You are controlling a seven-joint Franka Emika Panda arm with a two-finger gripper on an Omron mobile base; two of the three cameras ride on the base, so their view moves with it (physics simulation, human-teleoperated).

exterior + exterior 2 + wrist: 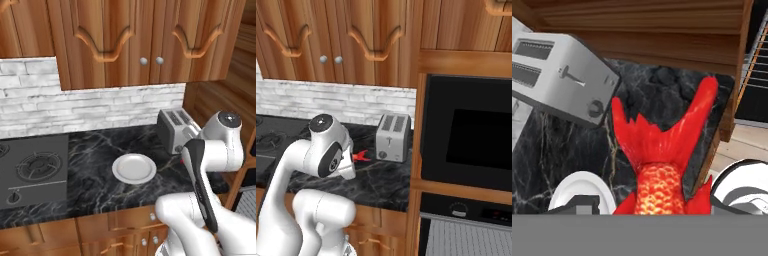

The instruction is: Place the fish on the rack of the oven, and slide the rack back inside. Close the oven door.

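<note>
presently, findings as follows.
fish (659,165): bright red, forked tail fanned wide toward the top of the hand view; body below the tail carries orange-yellow scale pattern; two small red fins flare at the lower edge. it sits close under the hand camera, above the dark marble counter (567,150), tail pointing toward the wood cabinetry. in the right base view only the red tail (360,157) shows, poking out beside the arm's wrist, just left of the toaster (393,137).
gripper: fingertips are distinguishable at the lower left and right in the hand view; the jaws are clamped on the fish.
toaster: silver, two slots, lever and round dial on its face; stands on the counter near the fish, apart from it.
plate (134,168): round, white, bare, on the counter between the stove (33,170) and the toaster.
oven (466,217): black control panel set in wood cabinetry, right of the counter end.
rack (468,237): silver wire grid, visible below the control panel in the right base view.
microwave (468,132): black, dark window, mounted above the oven.
</note>
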